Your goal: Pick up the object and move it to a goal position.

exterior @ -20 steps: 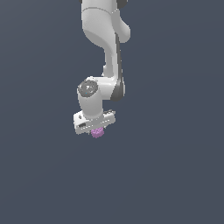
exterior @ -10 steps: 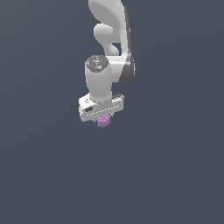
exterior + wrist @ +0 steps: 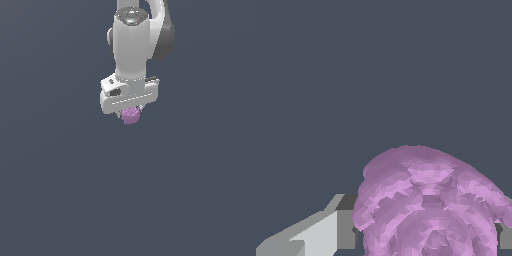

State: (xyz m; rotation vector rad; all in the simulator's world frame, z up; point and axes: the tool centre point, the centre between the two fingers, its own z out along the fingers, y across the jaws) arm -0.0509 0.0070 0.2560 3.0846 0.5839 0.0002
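- Exterior view: the arm hung vertical, wrist down, against a plain dark grey field. The gripper was closed with fingers wide apart on the object, a purple-pink bumpy chunk showing just under the white gripper body.
- Exterior view: only the lower part of the object was visible; the fingers were mostly hidden behind the body. No goal marker could be made out, and no surface or shadow told how high it hung.
- Wrist view: the object filled the near field, lumpy and faceted. A grey finger touched one flank; a sliver of the other finger showed at the far flank.
- Judgement: looked rigid and light, narrower than the gripper. Bumps gave uneven contact, so it might pivot or slip.
- Judgement: best held across opposite flanks near mid-height, as here.
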